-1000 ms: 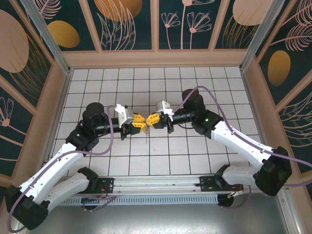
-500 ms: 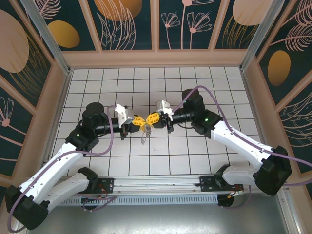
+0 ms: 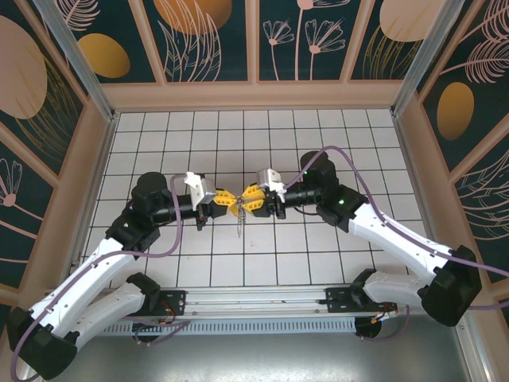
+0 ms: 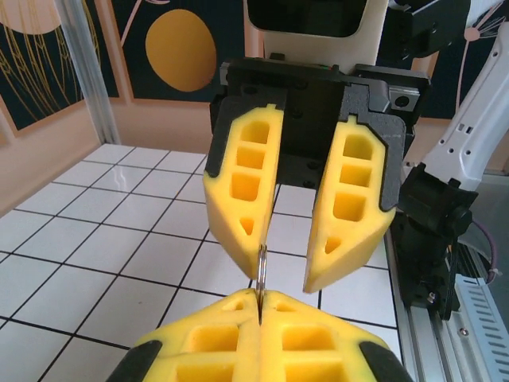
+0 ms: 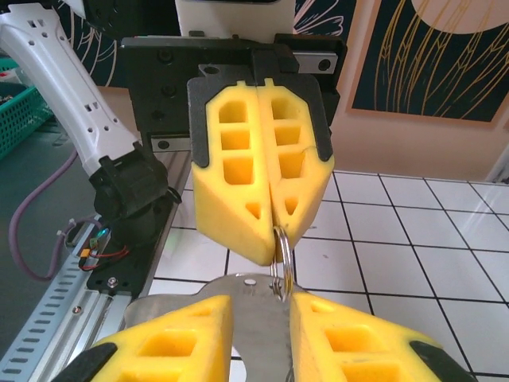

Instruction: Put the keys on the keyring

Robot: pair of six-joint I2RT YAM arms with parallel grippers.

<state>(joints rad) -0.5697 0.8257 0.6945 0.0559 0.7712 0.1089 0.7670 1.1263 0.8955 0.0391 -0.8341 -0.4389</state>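
Over the middle of the tiled floor my two grippers meet tip to tip. My left gripper [image 3: 228, 199] [image 4: 260, 296] is shut on the keyring [image 4: 260, 270] [image 5: 280, 259], a thin silvery split ring pinched edge-on between its yellow fingers. My right gripper [image 3: 249, 199] [image 5: 261, 296] stands open, its fingers either side of the ring. One of the keys [image 5: 262, 326] [image 3: 238, 220], flat and silvery, hangs down from the ring between the right fingers. In the left wrist view the right gripper [image 4: 282, 270] faces me with one fingertip beside the ring.
White tiled floor [image 3: 278, 135] spreads around the arms inside patterned walls. The metal rail [image 3: 262, 306] with both arm bases runs along the near edge. A green basket [image 5: 20, 111] sits beyond the rail in the right wrist view.
My right gripper has opened. The key, tilted half a second ago, now hangs straight down from the ring. The left gripper closed and stays shut; both wrists shifted slightly.
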